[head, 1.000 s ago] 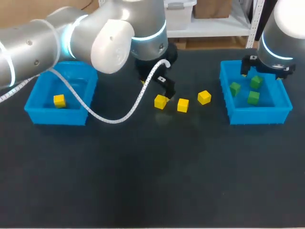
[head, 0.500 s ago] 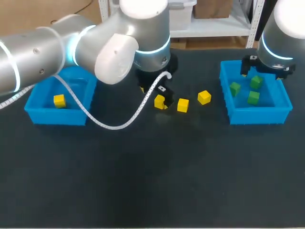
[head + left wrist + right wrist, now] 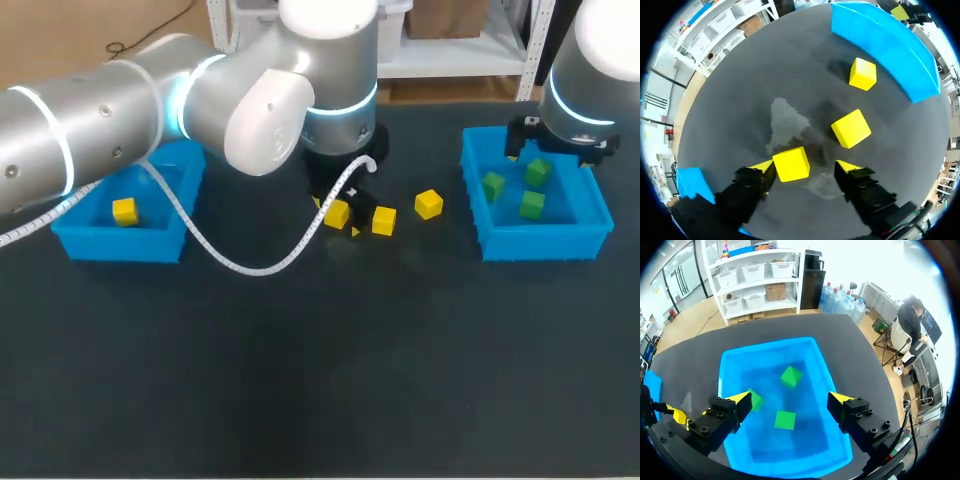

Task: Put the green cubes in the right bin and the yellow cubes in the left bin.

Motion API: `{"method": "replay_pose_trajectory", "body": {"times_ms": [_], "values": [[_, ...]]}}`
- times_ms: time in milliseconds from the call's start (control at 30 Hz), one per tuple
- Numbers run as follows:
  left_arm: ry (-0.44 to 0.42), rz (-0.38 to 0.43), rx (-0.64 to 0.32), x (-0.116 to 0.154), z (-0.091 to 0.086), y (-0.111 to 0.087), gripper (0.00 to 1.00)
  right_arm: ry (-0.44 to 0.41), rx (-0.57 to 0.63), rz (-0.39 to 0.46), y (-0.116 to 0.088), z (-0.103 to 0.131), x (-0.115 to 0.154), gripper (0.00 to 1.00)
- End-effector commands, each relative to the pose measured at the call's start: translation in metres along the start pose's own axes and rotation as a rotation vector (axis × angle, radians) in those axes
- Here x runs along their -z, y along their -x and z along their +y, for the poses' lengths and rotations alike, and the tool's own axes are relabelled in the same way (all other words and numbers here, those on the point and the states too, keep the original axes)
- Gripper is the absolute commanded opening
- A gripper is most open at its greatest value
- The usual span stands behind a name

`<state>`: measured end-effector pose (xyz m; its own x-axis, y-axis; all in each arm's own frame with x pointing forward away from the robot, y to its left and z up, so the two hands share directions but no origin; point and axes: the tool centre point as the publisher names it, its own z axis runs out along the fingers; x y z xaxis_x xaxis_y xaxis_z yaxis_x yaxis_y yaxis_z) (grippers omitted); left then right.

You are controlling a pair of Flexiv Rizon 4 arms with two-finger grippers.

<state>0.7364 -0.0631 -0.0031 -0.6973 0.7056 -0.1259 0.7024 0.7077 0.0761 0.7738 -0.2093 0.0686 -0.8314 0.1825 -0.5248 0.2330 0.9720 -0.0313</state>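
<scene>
Left gripper: The left gripper (image 3: 804, 166) is low over the table (image 3: 300, 380), about halfway between its left and right edges and nearer its far edge. Its fingers are spread wide.
First yellow cube: The first yellow cube (image 3: 791, 164) sits on the table between those fingers. It is close against one finger, with a gap to the other.
Other loose cubes: The second yellow cube (image 3: 384, 220) lies just beside the first one, toward the right edge. The third yellow cube (image 3: 428, 203) lies a little further that way.
Left bin: The left bin (image 3: 115, 245) stands near the table's left edge, with one binned yellow cube (image 3: 124, 211) inside.
Right bin: The right bin (image 3: 540, 245) stands near the table's right edge, with three green cubes (image 3: 493, 185), (image 3: 538, 171), (image 3: 532, 204) inside.
Right gripper: The right gripper (image 3: 790, 398) hangs above the right bin. Its fingers are spread apart and hold nothing.
</scene>
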Motion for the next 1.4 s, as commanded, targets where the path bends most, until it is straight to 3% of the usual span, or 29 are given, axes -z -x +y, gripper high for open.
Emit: {"method": "replay_pose_trajectory", "body": {"times_ms": [33,333,467,567,667,733,867,967,1100,1167,1200,1300,1400], "values": [[0.005,0.004,-0.007,0.000,0.003,0.000,0.00,0.001,-0.002,-0.009,-0.003,-0.001,0.001,1.00],[0.032,-0.058,0.008,0.014,0.024,-0.006,0.00,0.001,-0.002,-0.009,-0.003,-0.001,0.001,1.00],[0.059,-0.160,0.061,0.045,0.058,-0.009,0.00,0.001,-0.002,-0.009,-0.003,-0.001,0.001,1.00],[0.093,-0.234,0.139,0.073,0.097,-0.020,0.00,0.001,-0.002,-0.009,-0.003,-0.001,0.001,1.00],[0.159,-0.270,0.215,0.093,0.140,-0.044,0.00,0.001,-0.002,-0.009,-0.003,-0.001,0.001,1.00],[0.213,-0.264,0.280,0.100,0.173,-0.069,0.00,0.001,-0.002,-0.009,-0.003,-0.001,0.001,1.00],[0.274,-0.211,0.383,0.102,0.221,-0.120,0.00,0.001,-0.002,-0.009,-0.003,-0.001,0.001,1.00],[0.290,-0.178,0.453,0.101,0.240,-0.157,0.00,0.001,-0.002,-0.009,-0.003,-0.001,0.001,1.00],[0.272,-0.118,0.485,0.088,0.247,-0.195,0.00,0.001,-0.002,-0.009,-0.003,-0.001,0.001,1.00],[0.247,-0.098,0.481,0.084,0.243,-0.202,0.38,0.001,-0.002,-0.009,-0.003,-0.001,0.001,1.00],[0.247,-0.103,0.483,0.085,0.239,-0.204,1.00,0.001,-0.002,-0.009,-0.003,-0.001,0.001,1.00],[0.236,-0.117,0.467,0.085,0.231,-0.199,1.00,0.001,-0.002,-0.009,-0.003,-0.001,0.001,1.00],[0.222,-0.151,0.438,0.090,0.222,-0.181,1.00,0.001,-0.002,-0.009,-0.003,-0.001,0.001,1.00]]}}
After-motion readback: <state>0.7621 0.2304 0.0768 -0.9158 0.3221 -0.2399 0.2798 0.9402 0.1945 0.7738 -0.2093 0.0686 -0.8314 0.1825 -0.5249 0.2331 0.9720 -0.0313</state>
